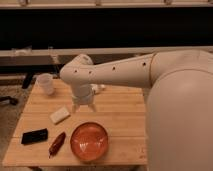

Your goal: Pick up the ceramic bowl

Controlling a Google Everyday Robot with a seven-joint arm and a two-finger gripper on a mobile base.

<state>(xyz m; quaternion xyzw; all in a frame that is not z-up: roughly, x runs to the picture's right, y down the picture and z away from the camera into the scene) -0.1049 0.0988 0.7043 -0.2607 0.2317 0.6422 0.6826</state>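
The glossy orange-red round ceramic bowl (89, 141) sits upright, mouth up, at the 6 o'clock side of the light wooden slatted table (122, 112), its rim close to the front edge. Being round, it has no long axis. The white two-finger gripper (84, 108) hangs at the bowl's 12 o'clock, fingers apart and holding nothing. Bare wood lies at the bowl's 3 o'clock. A dark red elongated object (57, 143) lies just beside it at 9 o'clock.

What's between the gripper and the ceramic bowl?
Only bare wooden table, as the camera view shows; the gripper hangs just behind the ceramic bowl.
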